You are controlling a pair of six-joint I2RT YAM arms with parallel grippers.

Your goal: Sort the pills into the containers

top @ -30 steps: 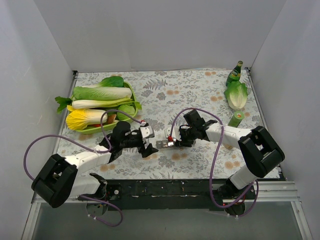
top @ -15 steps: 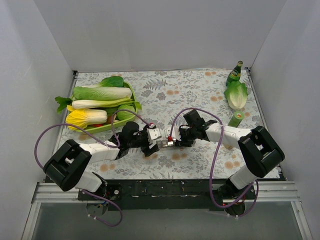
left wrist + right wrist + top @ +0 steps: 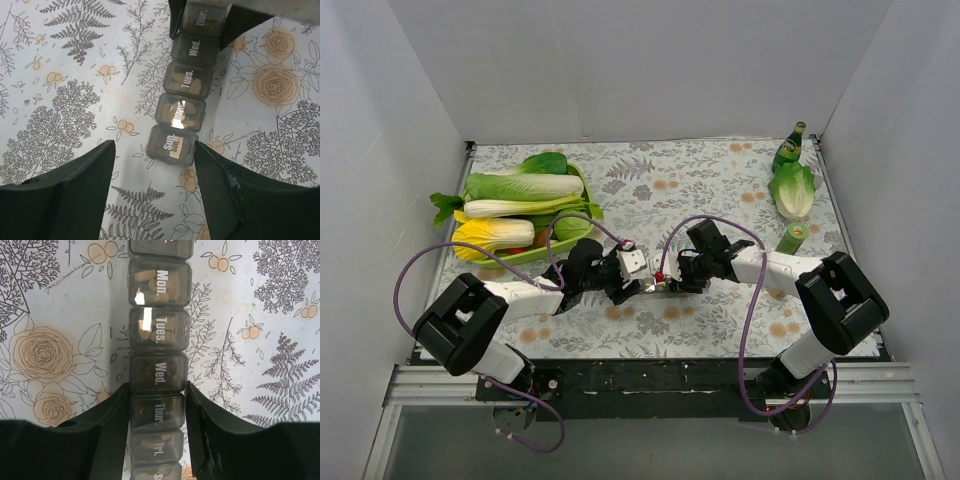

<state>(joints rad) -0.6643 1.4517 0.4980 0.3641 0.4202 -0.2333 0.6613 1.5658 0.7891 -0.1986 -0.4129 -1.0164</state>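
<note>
Containers (image 3: 654,288) are what I'm watching: a short row of smoky translucent day boxes, lying flat on the flower-printed table (image 3: 700,180), near its front edge and about midway across. From the wrist cameras I can read Sun., Mon., Tues., Wed., Thur. and Fri. on the lids. Tan pills (image 3: 147,279) show through the lid of the Mon. box, and more through Tues., Thur. and Fri. The lids look closed as far as I can tell.

My right gripper (image 3: 157,407) is clamped across the containers at the Thur. box, one dark finger pressed against each long side.

My left gripper (image 3: 154,150) comes in at the opposite end, the Sun. end. Its jaws stand apart, straddling that last box. The finger on the left of the wrist view is well clear of it, and the other sits just beside the box edge; I cannot say whether it touches. It grips nothing.

In the overhead view the two grippers meet nose to nose over the strip, each arm reaching in from its own side.

Farther out, at the left rear, a green tray (image 3: 516,262) holds long cabbages (image 3: 520,186), one of them yellow. In the right rear corner stands a green bottle (image 3: 788,148), with a lettuce head (image 3: 792,190) in front of it and a small green can (image 3: 790,237) nearer still.
</note>
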